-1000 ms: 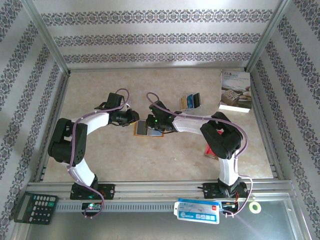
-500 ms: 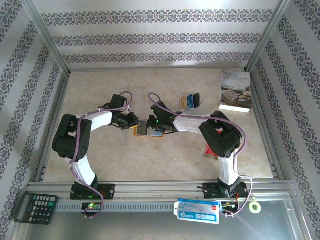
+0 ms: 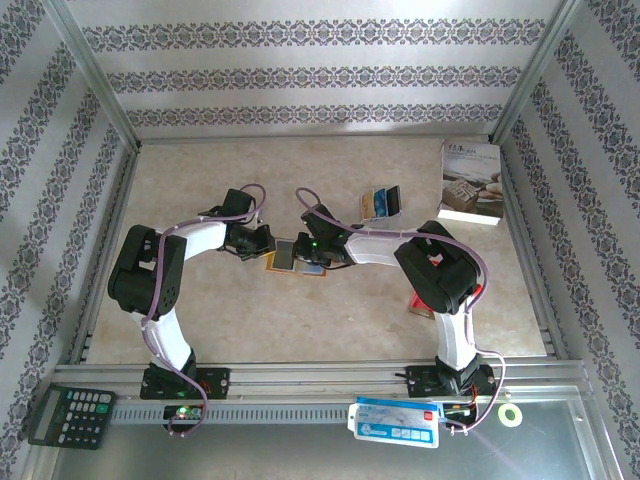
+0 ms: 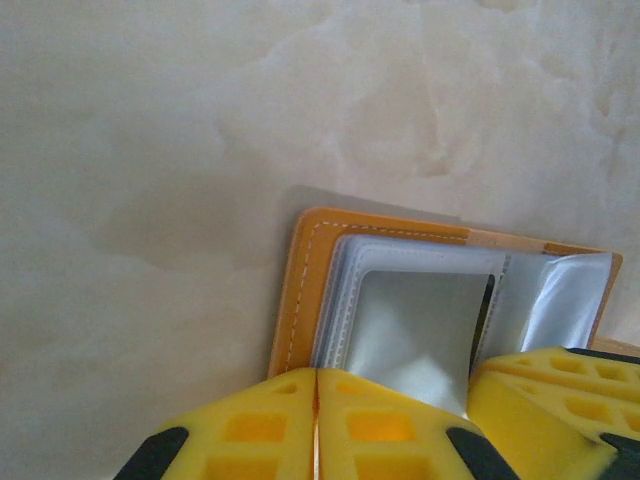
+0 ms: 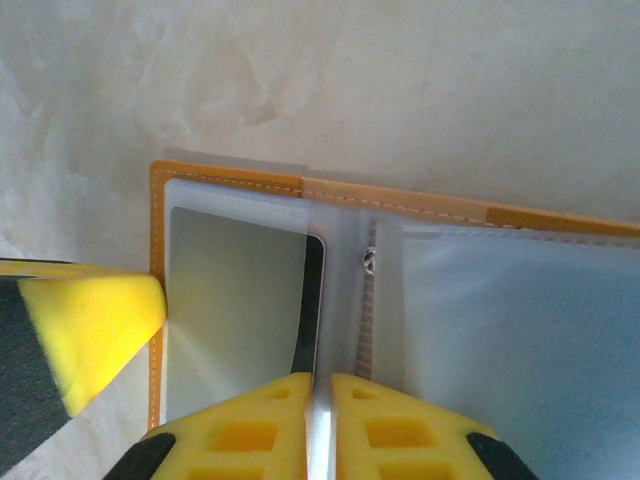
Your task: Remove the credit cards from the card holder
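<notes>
Nearest, the left gripper (image 4: pixel 316 430), fingers pressed together, is bearing on the orange edge of the open card holder (image 4: pixel 303 285) at mid-table, probably steadying it. The right gripper (image 5: pixel 318 425), slightly open, is apparently straddling a clear sleeve (image 5: pixel 235 300). Beyond, cards (image 3: pixel 381 203) are standing together in a clear holder.

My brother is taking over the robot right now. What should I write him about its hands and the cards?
The left gripper: fingers shut at an edge of the card holder. I can't tell if they pinch it.
The right gripper: fingers slightly open around what looks like a clear sleeve of the holder.
The holder lies open on the table, between the two arms.
Done: a few cards sit in a clear holder farther back.
Left: a dark-edged card seems to sit in a pocket. Pull it out, then check the other sleeves.
</notes>
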